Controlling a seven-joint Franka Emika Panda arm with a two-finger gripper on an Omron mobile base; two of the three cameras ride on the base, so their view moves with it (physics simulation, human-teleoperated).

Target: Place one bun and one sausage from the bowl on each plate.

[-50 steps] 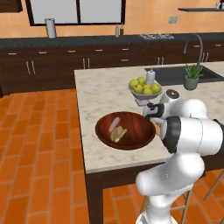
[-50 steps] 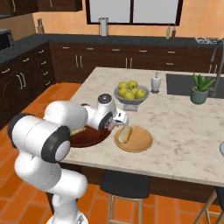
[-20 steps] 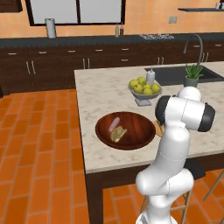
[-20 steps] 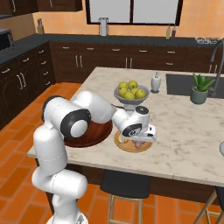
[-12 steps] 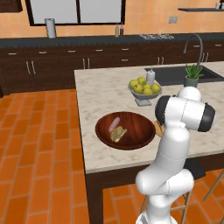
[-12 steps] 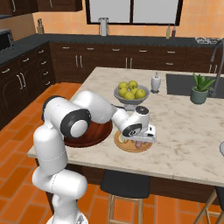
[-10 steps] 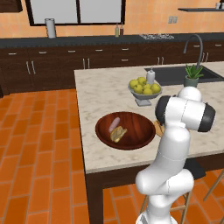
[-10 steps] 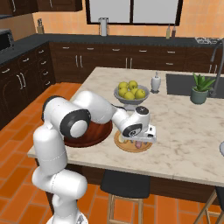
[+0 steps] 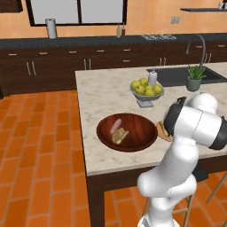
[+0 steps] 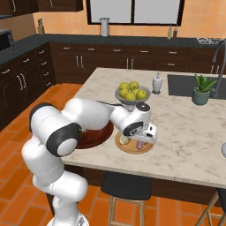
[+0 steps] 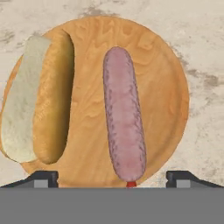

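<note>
The pincer (image 11: 111,177) hangs over the orange plate (image 11: 164,87) with its jaws spread wide and nothing between them — the two dark tips stand far apart at the bottom of the hand view, one on each side of the sausage (image 11: 123,113). That sausage lies flat near the plate's middle, free of both tips, and a bun (image 11: 39,100) lies beside it (not touching it, a strip of bare wood shows between them), its pale side reaching the plate's rim. From the right base view the plate (image 10: 148,148) sits on the counter (image 10: 185,128) just beside the brown bowl (image 10: 99,134), largely covered by the hand. The left base view shows the bowl (image 9: 142,128) holding another bun (image 9: 119,136) and another sausage (image 9: 116,124) — close together near its centre. A grey footed dish of yellow-green fruit (image 9: 146,88) stands behind the bowl.
</note>
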